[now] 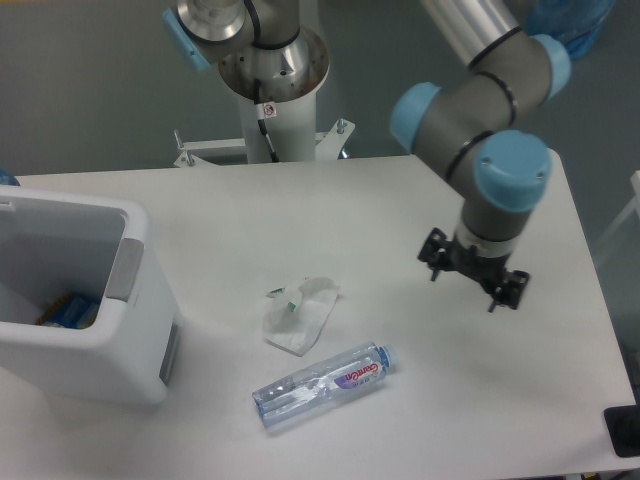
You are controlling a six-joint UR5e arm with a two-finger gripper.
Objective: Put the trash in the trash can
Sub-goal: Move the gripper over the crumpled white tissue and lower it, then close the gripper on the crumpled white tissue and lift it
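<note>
While the jaws hang empty, bottle (322,385) and tissue (300,313) lie close together.

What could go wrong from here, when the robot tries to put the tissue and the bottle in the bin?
The bottle lies on its side, so it may roll away from the gripper. The tissue lies close to the bottle, so grasping one may push the other. The tissue is thin and crumpled, so a grasp may slip.
</note>
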